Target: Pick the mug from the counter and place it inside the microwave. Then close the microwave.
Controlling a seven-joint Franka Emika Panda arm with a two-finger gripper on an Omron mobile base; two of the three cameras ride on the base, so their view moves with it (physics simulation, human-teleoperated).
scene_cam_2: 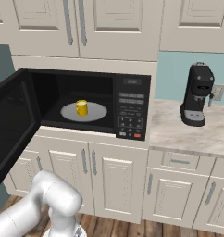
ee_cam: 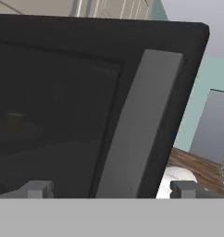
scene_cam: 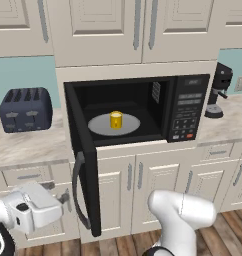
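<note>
**Mug on plate inside open microwave; gripper wide open by the door**

Left base view, left to right: toaster (scene_cam: 26, 109) on counter (scene_cam: 28, 145) at far left. Hand with gripper (scene_cam: 63, 200) low at lower left, in front of the cabinet drawers, just left of the door (scene_cam: 83, 150). Door swung out toward the camera, edge-on, curved handle (scene_cam: 79, 190) on its outer face. Microwave (scene_cam: 138, 112) cavity lit enough to see the plate (scene_cam: 95, 125); mug (scene_cam: 116, 119) upright near plate centre. Button panel (scene_cam: 188, 112) on the right side of the microwave. Coffee machine (scene_cam: 218, 90) on counter at far right.

Right base view, left to right: door (scene_cam_2: 12, 122) open at far left, dark glass face angled away. Mug (scene_cam_2: 82, 107) standing on plate (scene_cam_2: 97, 112) inside microwave (scene_cam_2: 86, 104). Panel (scene_cam_2: 131, 115) next. Counter (scene_cam_2: 178, 129) to the right, coffee machine (scene_cam_2: 197, 95) upright on it, well apart from microwave.

Hand view: door (ee_cam: 63, 92) close up, tilted; grey handle (ee_cam: 137, 125) running diagonally between the two fingertips (ee_cam: 37, 189). Gripper (ee_cam: 109, 190) spread to full width, nothing held between the fingers, no contact with handle discernible. Mug (ee_cam: 14, 119) dimly visible through the dark glass.
</note>
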